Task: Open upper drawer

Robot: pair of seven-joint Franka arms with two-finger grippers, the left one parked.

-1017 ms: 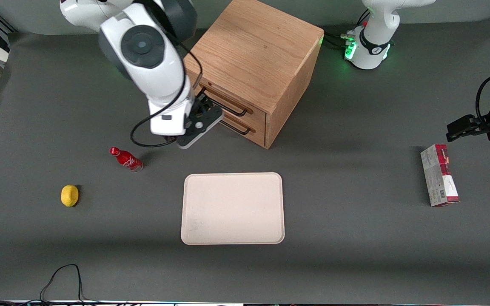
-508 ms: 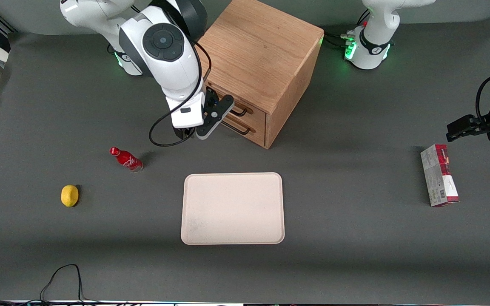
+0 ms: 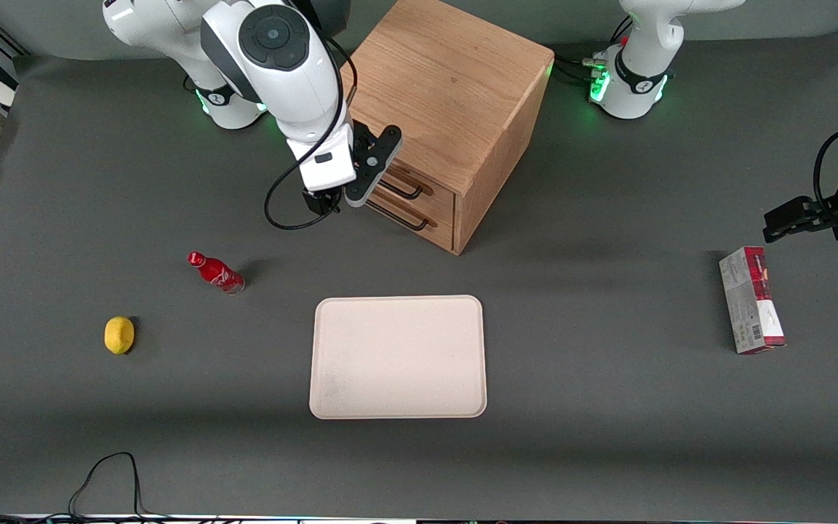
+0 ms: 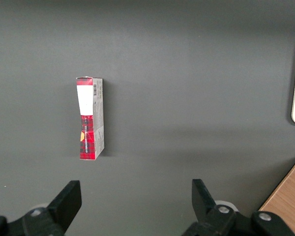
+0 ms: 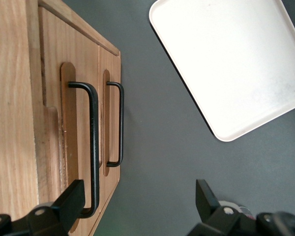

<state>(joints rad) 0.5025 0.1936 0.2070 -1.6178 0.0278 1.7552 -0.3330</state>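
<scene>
The upper drawer (image 5: pixel 83 147) is sitting shut in the wooden cabinet (image 3: pixel 448 94), and only the right wrist view is showing its black bar handle (image 5: pixel 92 147) full length above the lower drawer (image 5: pixel 112 123); in the front view the arm is covering much of that handle. The gripper (image 3: pixel 369 169) is hovering just in front of the upper drawer with its fingers (image 5: pixel 71 199) spread wide, one of them lying near the handle's end. From the cabinet, the tray (image 3: pixel 397 356) is lying at about six o'clock nearer the front camera, the red bottle (image 3: pixel 215 271) and lemon (image 3: pixel 119 335) at about eight o'clock, while the left wrist view alone is showing the red box (image 4: pixel 90 118) close up.
</scene>
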